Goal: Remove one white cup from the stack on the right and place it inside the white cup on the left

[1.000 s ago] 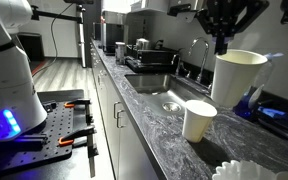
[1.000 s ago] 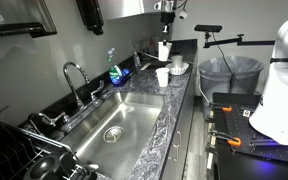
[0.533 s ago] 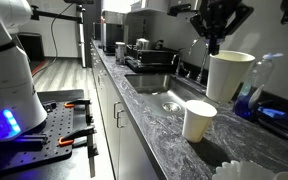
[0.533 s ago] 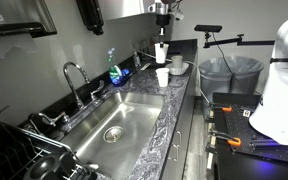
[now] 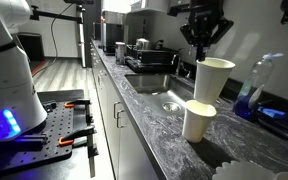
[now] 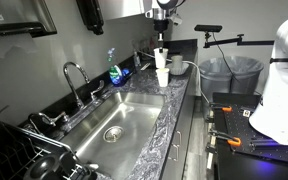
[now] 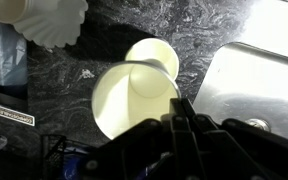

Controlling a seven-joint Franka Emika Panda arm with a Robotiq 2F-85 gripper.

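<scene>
Wrist view | claw (image 7: 180,108) clenched on tapered white cup (image 7: 124,102) at rim | over standing cup (image 7: 156,50) | veined grey counter (image 7: 234,25)

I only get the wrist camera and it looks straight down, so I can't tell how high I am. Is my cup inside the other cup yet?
Observer: Not yet. In an exterior view the held cup hangs with its bottom about level with the rim of the counter cup.
Operator: Is it hanging straight?
Observer: Roughly upright, pinched at its rim by the gripper.
Operator: Anything tall close by?
Observer: A blue bottle stands off to the side, apart from your cup.
</scene>
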